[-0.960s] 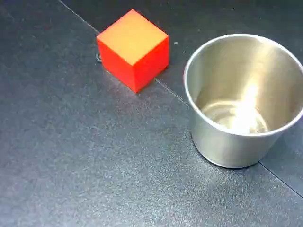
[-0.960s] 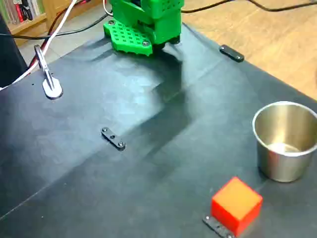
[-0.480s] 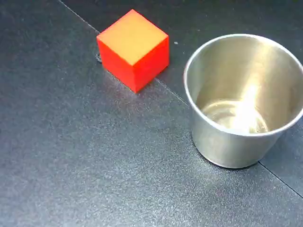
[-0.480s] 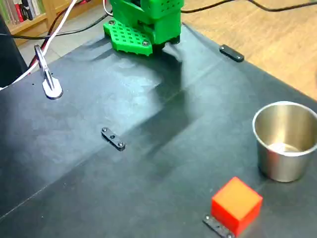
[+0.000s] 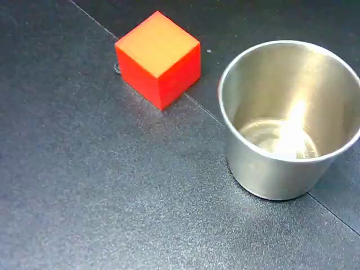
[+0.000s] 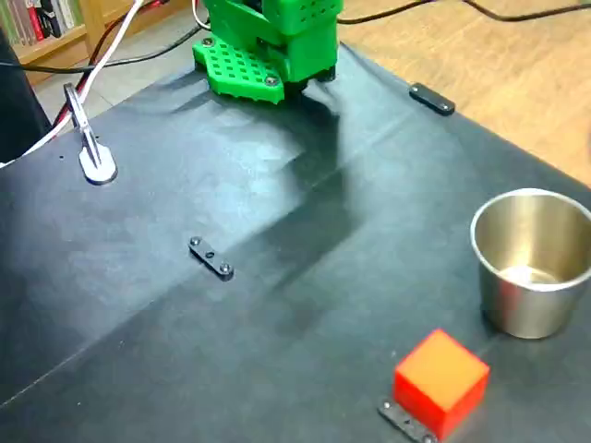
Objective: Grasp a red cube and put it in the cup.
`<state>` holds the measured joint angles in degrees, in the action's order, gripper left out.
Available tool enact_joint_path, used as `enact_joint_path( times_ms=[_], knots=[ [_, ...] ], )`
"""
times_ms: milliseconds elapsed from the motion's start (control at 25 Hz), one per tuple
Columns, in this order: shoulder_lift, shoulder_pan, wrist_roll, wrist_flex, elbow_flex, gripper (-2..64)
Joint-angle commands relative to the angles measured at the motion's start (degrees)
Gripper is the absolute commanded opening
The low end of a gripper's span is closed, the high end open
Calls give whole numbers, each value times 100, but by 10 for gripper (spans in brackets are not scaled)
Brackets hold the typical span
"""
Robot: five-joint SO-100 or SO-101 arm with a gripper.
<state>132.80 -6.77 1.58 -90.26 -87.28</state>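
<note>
Nothing's moved lately: red cube (image 5: pixel 158 58) sits beside the empty cup (image 5: pixel 289 118), ungrasped, and I can't see my claw.

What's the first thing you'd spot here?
The red cube pops out first, bright against the dark table. Next to it, not touching, stands the shiny cup, upright and empty. In a fixed view, the green robot base sits at the table's far edge.

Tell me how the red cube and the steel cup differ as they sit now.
The red cube is matte orange-red with flat faces and sharp edges; the cup is shiny steel, round and tapered. The red cube is solid and smaller; the cup is hollow, open-topped, empty and taller. Both stand apart on the dark table, untouched.
</note>
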Motion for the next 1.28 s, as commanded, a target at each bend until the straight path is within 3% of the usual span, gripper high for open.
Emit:
enact_joint_path(
  times_ms=[0, 720, 1040, 1240],
  knots=[
    [53, 0, 18, -18, 18, 260],
    [-53, -9, 18, 44, 246, 261],
    [-967, -26, 18, 53, 1951, 261],
    [-1942, -729, 0, 70, 3015, 261]
  ],
)
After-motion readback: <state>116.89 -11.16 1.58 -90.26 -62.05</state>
